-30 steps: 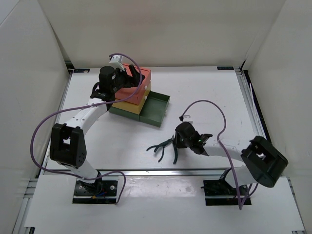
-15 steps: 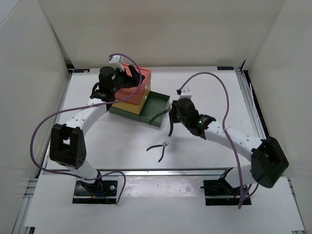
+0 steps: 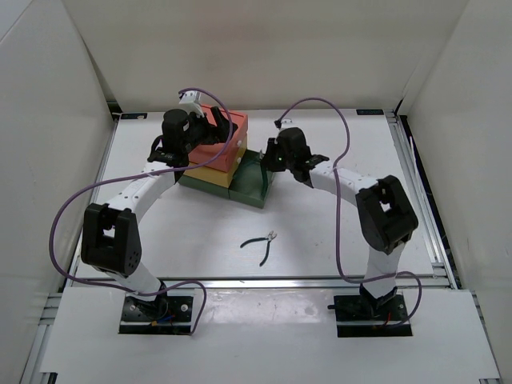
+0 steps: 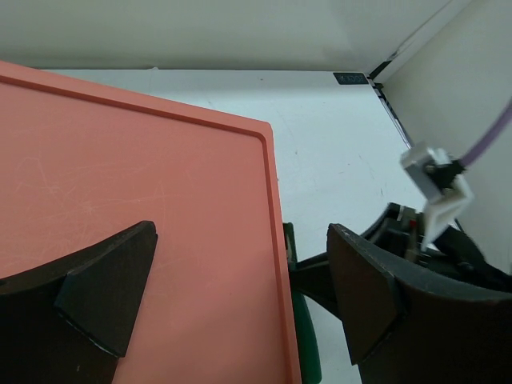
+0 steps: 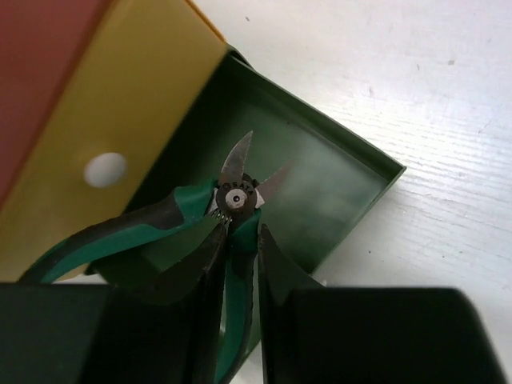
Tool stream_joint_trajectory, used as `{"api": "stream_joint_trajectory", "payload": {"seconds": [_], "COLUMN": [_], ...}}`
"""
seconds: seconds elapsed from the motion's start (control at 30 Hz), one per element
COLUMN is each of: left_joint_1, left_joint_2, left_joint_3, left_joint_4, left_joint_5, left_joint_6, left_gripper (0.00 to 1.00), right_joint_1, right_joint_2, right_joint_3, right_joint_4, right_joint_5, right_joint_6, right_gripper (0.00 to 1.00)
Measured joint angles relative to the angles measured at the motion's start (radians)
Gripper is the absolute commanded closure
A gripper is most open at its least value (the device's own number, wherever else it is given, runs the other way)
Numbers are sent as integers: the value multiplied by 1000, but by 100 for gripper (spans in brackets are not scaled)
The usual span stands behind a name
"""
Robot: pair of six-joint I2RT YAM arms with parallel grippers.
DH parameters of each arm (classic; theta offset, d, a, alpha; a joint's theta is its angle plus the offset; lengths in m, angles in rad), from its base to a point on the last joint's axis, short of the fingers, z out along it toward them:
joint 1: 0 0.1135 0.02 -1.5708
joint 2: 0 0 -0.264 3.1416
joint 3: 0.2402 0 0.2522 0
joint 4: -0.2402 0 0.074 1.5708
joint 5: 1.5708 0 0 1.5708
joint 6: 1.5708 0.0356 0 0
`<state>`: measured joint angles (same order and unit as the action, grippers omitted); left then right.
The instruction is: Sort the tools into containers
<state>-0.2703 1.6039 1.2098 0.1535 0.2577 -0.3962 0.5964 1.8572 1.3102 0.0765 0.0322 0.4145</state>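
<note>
The right gripper [image 5: 238,244] is nearly closed, its two dark fingers [image 5: 210,260] pinched on one green handle of a pair of pliers [image 5: 238,196]. The pliers hang with their steel nose pointing away from the wrist and slightly parted. Right under that nose is the green drawer [image 5: 320,184], pulled out from the bottom of the stack, and what I can see of its floor looks bare. Beside it is the front of the yellow drawer [image 5: 144,120] with its white knob [image 5: 105,169], pushed in. From above, the stack sits toward the far edge of the desk [image 3: 336,232], left of the middle, with the red drawer [image 3: 228,132] on top. The left gripper [image 4: 240,272] hovers over that red top with its fingers spread as wide as they go, holding nothing. A second pair of pliers [image 3: 261,242] lies by itself near the middle of the near edge, well apart from the stack. No wrenches or screwdrivers are in sight. To me this looks like the drop-off step for the first pliers. The next move calls for little more than a short lowering into the green drawer and letting the fingers open, keeping the long handles inside the drawer walls so nothing catches on the rim. After that, I'd guess the pair on the desk needs fetching.
</note>
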Motion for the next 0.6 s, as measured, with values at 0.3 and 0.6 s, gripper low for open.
{"api": "stream_joint_trajectory", "payload": {"seconds": [0.3,0.6], "left_joint_1": [0,0], "left_joint_2": [0,0], "left_joint_3": [-1,-2], "left_joint_4": [1,2], "left_joint_5": [0,0], "left_joint_6": [0,0], "left_gripper": [1,1], "right_joint_1": [-40,-40], "right_joint_2": [34,-185], "right_joint_3": [0,-6], "right_joint_4": [68,89], "right_joint_5": [-110,-71], "right_joint_6": [27,-4], "right_gripper": [28,33]}}
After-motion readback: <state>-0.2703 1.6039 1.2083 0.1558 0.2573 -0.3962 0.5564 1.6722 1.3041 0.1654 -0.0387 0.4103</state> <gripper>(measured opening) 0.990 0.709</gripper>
